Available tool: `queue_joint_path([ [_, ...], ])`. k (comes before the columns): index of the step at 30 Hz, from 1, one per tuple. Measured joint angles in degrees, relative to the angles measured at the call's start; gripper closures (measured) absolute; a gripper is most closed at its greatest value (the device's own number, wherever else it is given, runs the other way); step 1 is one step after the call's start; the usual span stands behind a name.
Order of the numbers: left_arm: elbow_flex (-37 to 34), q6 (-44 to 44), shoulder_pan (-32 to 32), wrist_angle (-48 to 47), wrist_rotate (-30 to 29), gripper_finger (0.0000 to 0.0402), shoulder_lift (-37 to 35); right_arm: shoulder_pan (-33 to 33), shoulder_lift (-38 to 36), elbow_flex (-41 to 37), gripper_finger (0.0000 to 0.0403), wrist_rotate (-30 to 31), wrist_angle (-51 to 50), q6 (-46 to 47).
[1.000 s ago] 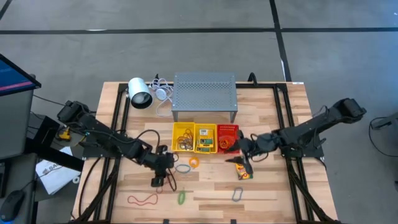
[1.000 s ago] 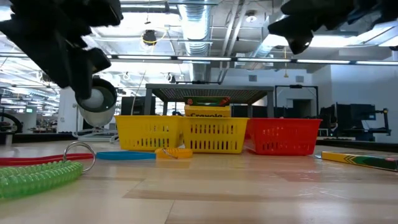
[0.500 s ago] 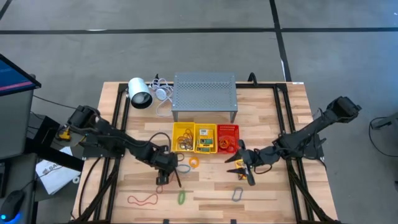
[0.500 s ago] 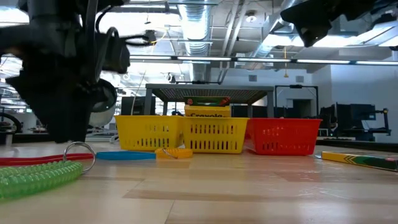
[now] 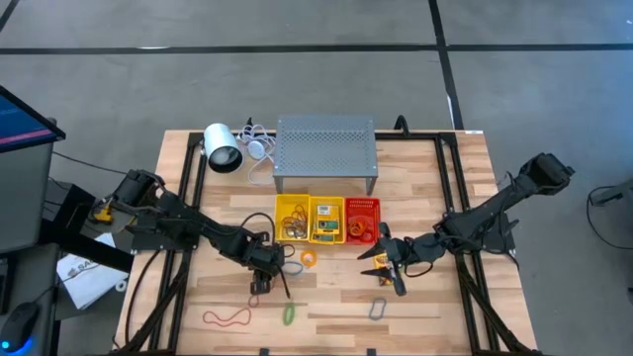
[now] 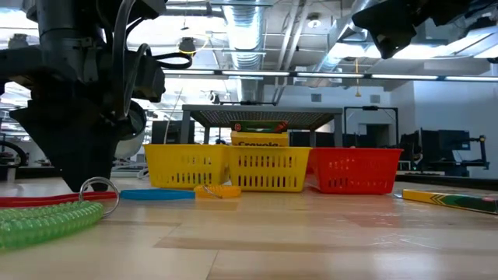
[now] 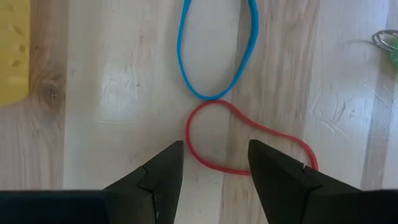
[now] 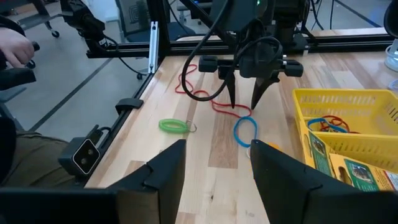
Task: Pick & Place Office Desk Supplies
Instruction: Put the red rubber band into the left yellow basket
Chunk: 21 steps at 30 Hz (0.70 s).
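Left gripper [image 7: 211, 165] hangs open, fingers either side of a red rubber band [image 7: 245, 146] low in the frame, blue band [image 7: 217, 50] just above; right gripper [image 8: 214, 165] open, holding nothing, right of centre in the high view.

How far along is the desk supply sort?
Partly done: crayon box and bands sit in the yellow baskets. In hand: nothing; the left gripper hangs open over the red rubber band, the right gripper open too. Left: blue band, green coil, another crayon box.
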Motion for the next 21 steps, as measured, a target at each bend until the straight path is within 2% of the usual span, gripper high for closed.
queue_joint_path([
  [21,0.0,0.2,0.0,-0.2,-1.5,0.0225,0.0,0.0,0.0,0.0,0.0228,0.0,0.0,0.1],
])
